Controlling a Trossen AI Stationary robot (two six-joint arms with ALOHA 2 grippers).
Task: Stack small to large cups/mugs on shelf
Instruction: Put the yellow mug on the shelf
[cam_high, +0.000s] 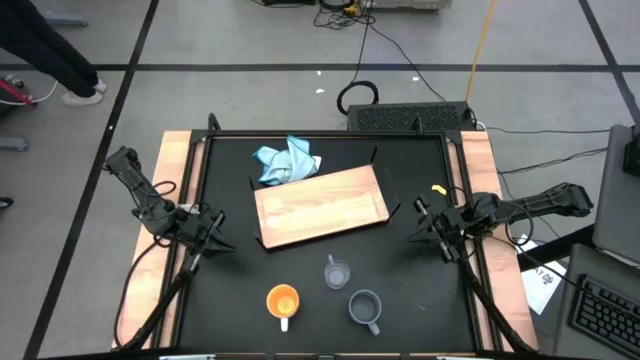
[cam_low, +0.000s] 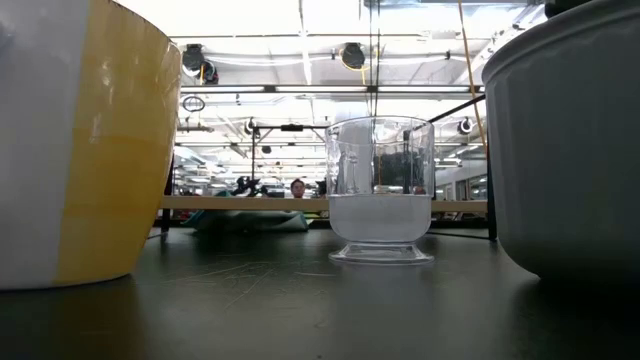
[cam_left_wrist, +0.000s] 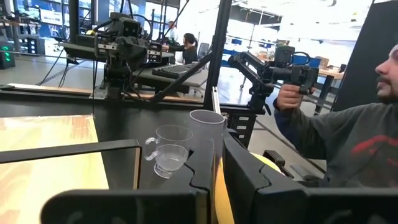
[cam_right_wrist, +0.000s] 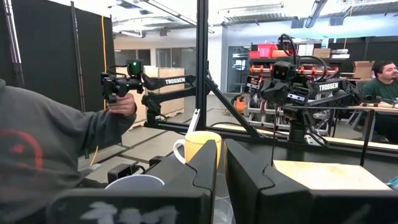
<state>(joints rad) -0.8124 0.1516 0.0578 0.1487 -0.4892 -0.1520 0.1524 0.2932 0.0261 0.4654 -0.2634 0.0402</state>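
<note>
Both claws, left (cam_high: 213, 243) and right (cam_high: 425, 232), wait pinched together and empty at either end of the shelf (cam_high: 320, 205). Orange mug (cam_high: 283, 301), glass cup (cam_high: 337, 272) and grey-blue mug (cam_high: 365, 308) cluster near its front edge; grabbing one risks toppling a neighbour.
</note>
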